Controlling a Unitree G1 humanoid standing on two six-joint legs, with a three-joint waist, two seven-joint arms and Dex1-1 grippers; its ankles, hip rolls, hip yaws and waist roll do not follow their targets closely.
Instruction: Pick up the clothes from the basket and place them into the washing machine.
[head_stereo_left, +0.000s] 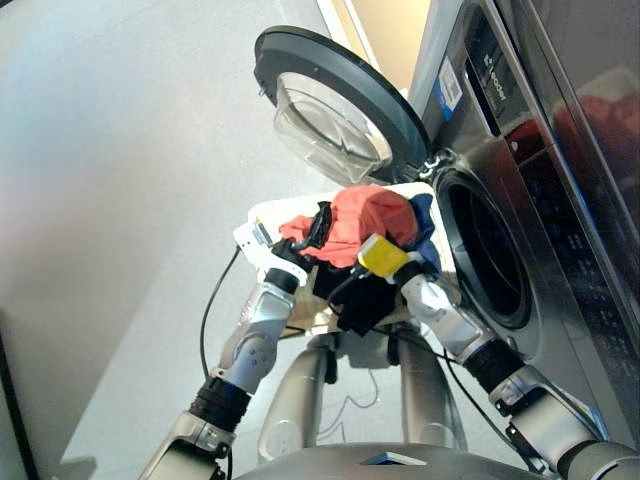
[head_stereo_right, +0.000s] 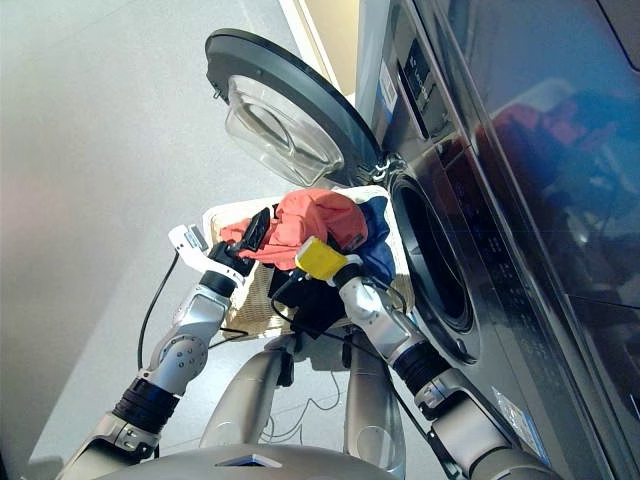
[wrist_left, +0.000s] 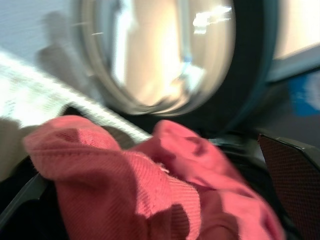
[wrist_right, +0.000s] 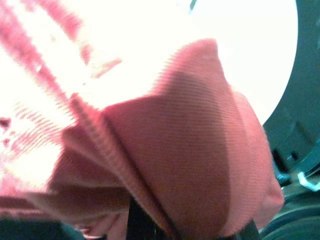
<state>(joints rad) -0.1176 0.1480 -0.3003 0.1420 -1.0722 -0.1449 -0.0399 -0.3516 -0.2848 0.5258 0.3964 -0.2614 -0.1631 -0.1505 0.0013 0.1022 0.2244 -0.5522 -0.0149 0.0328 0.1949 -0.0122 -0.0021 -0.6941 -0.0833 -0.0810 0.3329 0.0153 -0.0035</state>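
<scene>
Clamped on the red garment (head_stereo_left: 365, 222) with the right gripper, left gripper (head_stereo_left: 318, 228) open around it, bunching it for the washing machine (head_stereo_left: 480, 245) beyond.

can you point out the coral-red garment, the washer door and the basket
coral-red garment (head_stereo_left: 365, 222), left eye view, on its bunched middle
washer door (head_stereo_left: 325, 125), left eye view, on the clear glass bowl
basket (head_stereo_right: 222, 214), right eye view, on its cream wicker rim

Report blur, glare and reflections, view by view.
Left wrist view: door blurred, glare on its glass; coral-red garment sharper. Right wrist view: background blown out white above the garment. Eye views: sharp, red reflection on the dark appliance.
</scene>
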